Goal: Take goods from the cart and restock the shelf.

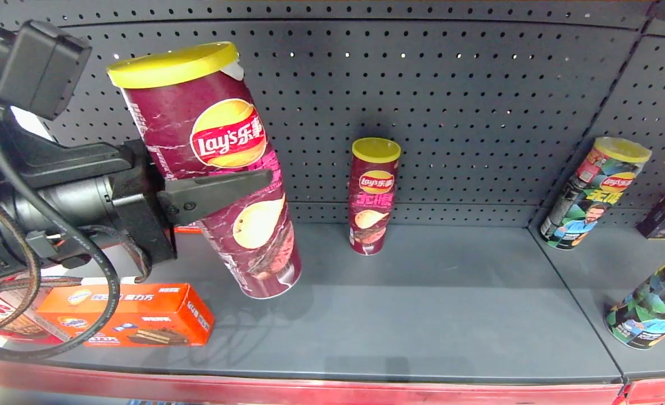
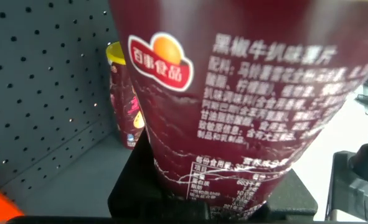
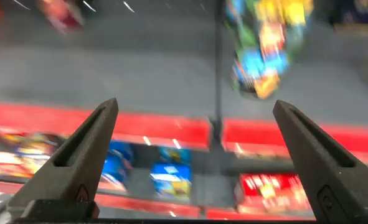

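Two maroon chip cans with yellow lids are showing at the dark shelf [image 1: 422,304]. The standing can [image 1: 372,197] is resting upright at the back, close to the pegboard wall [image 1: 450,101], and the held can [image 1: 228,138] is sitting in the left gripper [image 1: 253,183]. The left fingers [image 1: 214,194] are clamping this held can at its middle, with one finger lying across its front. The can is leaning, lid toward the left and bottom low over the shelf board, though I cannot tell if the bottom is touching it. An orange box [image 1: 135,315] is lying at the front left, just beside that bottom. Two green-patterned cans [image 1: 593,194] are sitting in the next section on the right. The right gripper [image 3: 194,104] is hanging before the red front edge [image 3: 140,127] of the shelf, its fingers [image 3: 78,162] spread wide and holding nothing.
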Robot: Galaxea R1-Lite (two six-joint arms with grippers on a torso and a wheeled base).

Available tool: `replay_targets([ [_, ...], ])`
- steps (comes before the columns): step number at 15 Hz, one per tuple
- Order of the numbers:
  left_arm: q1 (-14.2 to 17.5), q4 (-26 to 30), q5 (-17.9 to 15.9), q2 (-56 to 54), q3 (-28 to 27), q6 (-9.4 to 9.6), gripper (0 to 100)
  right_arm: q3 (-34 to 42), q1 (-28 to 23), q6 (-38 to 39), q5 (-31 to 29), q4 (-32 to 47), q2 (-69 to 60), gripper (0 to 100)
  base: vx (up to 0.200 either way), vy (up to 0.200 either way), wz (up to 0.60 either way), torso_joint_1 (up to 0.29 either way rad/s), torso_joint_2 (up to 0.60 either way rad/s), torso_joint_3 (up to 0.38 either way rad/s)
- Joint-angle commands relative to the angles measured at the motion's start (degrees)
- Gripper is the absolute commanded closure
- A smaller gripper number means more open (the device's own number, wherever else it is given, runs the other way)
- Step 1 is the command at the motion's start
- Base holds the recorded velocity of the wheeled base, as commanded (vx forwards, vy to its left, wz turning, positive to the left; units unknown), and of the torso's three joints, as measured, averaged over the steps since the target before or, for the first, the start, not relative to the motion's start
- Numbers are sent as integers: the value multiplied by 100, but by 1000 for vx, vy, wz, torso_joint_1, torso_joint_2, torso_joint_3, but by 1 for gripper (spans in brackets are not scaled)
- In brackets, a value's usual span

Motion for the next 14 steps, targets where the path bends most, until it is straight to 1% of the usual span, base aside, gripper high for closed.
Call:
replay_targets([
  [1, 94, 0, -2, -120, 4, -13, 100, -1617, 360, -653, 1216, 8, 2342, 0, 0, 0, 0, 0, 0, 0],
  [2, 103, -9, -2, -120, 48, -13, 100, -1687, 422, -829, 1304, -151, 2816, 0, 0, 0, 0, 0, 0, 0],
  [4, 94, -18, -11, -50, 48, -13, 100, -1678, 826, -987, 1313, -651, 3519, 0, 0, 0, 0, 0, 0, 0],
  [5, 85, -9, -2, -50, 65, -13, 100, -1705, 1134, -969, 1287, -889, 3809, 0, 0, 0, 0, 0, 0, 0],
  [6, 76, -27, -20, 20, 65, -4, 100, -1810, 1617, -890, 1287, -1091, 4486, 0, 0, 0, 0, 0, 0, 0],
  [7, 76, -27, -20, 29, 65, -4, 100, -1898, 1846, -855, 1287, -1276, 4759, 0, 0, 0, 0, 0, 0, 0],
  [8, 85, -27, -20, 64, 48, -4, 100, -2003, 1942, -714, 1287, -1486, 5163, 0, 0, 0, 0, 0, 0, 0],
  [10, 94, -35, -20, 99, 57, -4, 100, -2302, 2083, -345, 1296, -2181, 6086, 0, 0, 0, 0, 0, 0, 0],
  [11, 94, -44, -29, 117, 65, -4, 100, -2566, 2188, -125, 1278, -2497, 6552, 0, 0, 0, 0, 0, 0, 0],
  [14, 94, -44, -37, 196, 48, -4, 100, -3410, 2355, -125, 1102, -2638, 7615, 0, 0, 0, 0, 0, 0, 0],
])
